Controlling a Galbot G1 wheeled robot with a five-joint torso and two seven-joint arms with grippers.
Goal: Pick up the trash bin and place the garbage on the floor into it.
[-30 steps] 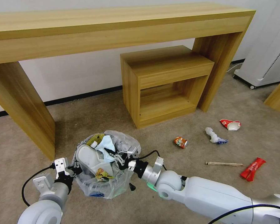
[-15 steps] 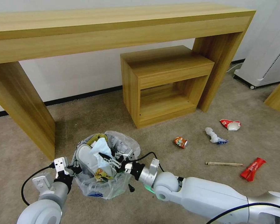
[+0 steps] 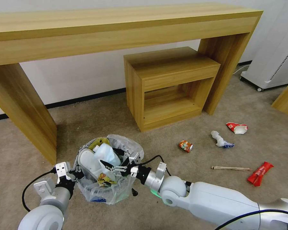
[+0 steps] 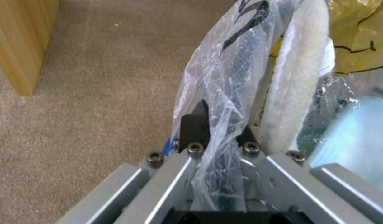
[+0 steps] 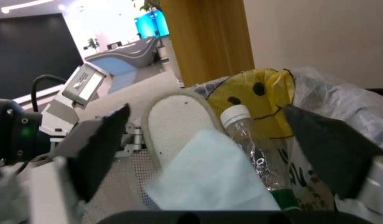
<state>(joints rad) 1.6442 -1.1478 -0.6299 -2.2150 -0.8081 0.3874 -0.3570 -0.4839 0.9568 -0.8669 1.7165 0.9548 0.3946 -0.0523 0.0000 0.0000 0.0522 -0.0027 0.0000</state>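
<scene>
Head view: the left gripper (image 3: 74,174) clamps the rim of the bin (image 3: 106,191) to steady it near the desk leg, while the right gripper (image 3: 113,166) hovers spread over the mask (image 3: 108,154). Left wrist view: the fingers (image 4: 194,126) pinch the bag (image 4: 224,87). Right wrist view: the parted jaws flank the mask, slipper (image 5: 175,124) and bottle (image 5: 249,140), consistent with a release.

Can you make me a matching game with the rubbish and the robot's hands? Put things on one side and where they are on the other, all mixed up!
Things:
1. white fabric slipper
2. crushed orange drink can
3. thin wooden stick
4. left gripper

Places or states:
A. lying on the carpet beside a long red wrapper
B. pinched shut on the rim of the small bin's crinkly clear plastic bag
C. inside the bag-lined bin, under the open right gripper
D. alone on the carpet in front of the small wooden shelf unit

Pairs: 1-C, 2-D, 3-A, 4-B
</scene>
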